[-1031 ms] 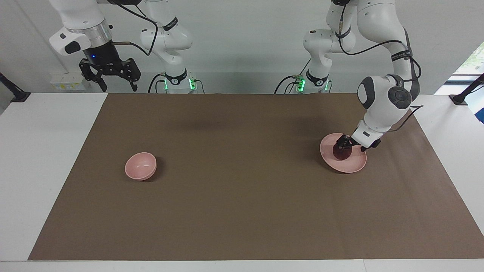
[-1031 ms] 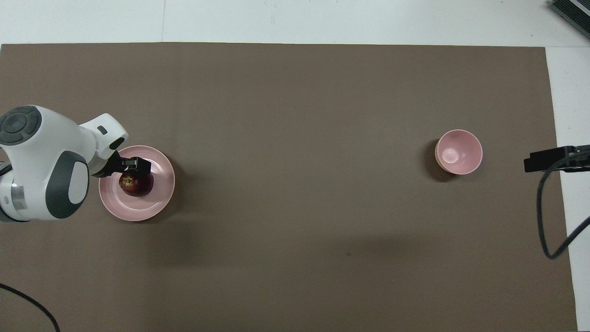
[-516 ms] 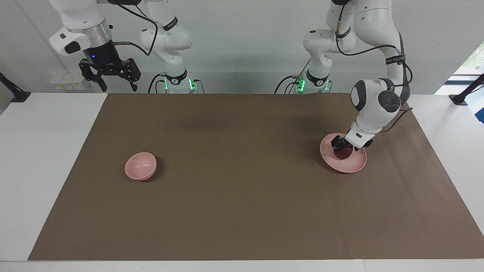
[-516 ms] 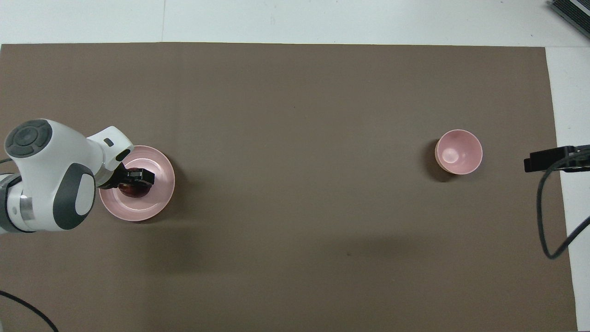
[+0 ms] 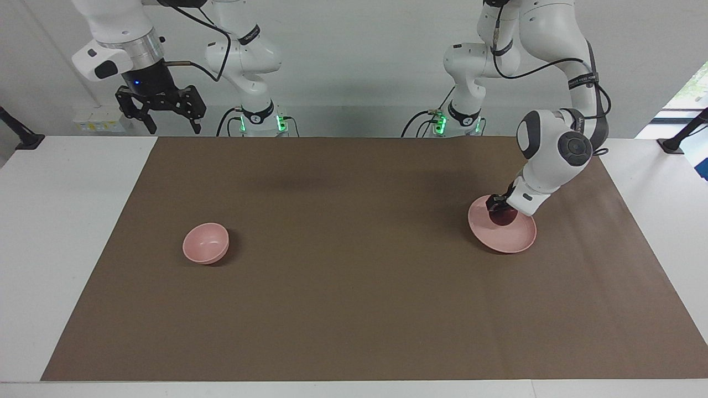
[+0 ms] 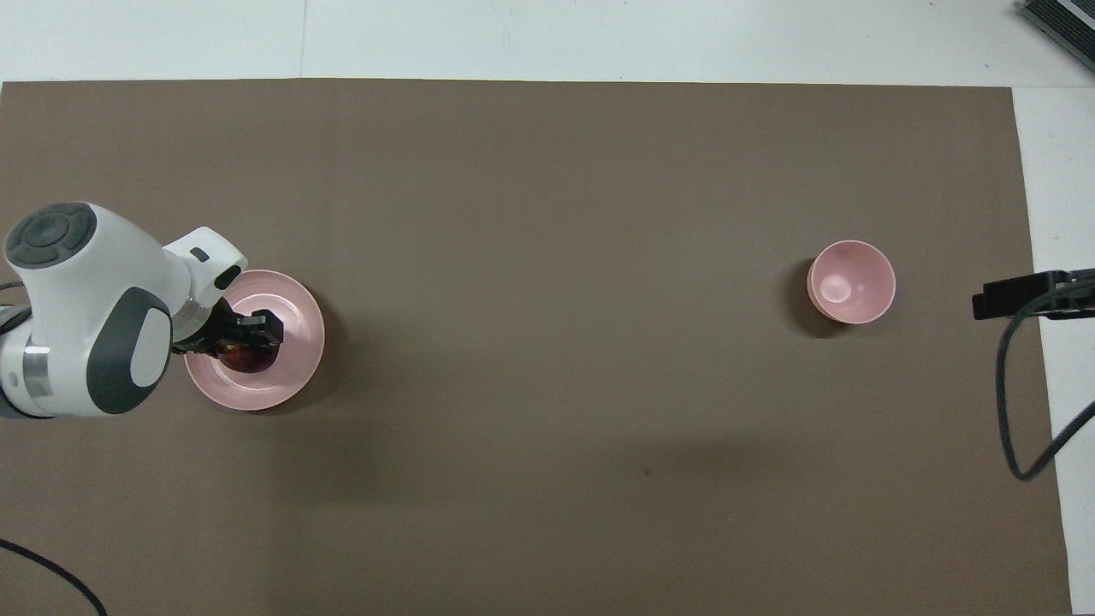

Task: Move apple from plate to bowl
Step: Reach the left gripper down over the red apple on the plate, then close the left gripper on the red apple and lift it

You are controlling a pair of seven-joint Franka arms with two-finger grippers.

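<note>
Apple (image 5: pixel 502 217): on plate (image 5: pixel 511 239), between the fingers of left gripper (image 5: pixel 498 205), apparently clamped.
Bowl (image 5: pixel 206 242): well apart, toward right arm's end.
Right gripper (image 5: pixel 160 113): waiting, fingers spread, empty.

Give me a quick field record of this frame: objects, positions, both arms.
apple: on the plate, between the left gripper's jaws
plate: on the brown mat, toward the left arm's end
bowl: on the mat, toward the right arm's end, nothing in it
left gripper: down at the plate, jaws closed on the apple
right gripper: raised near its base, jaws open, waiting
task stage: apple gripped, not yet moved to the bowl
</note>
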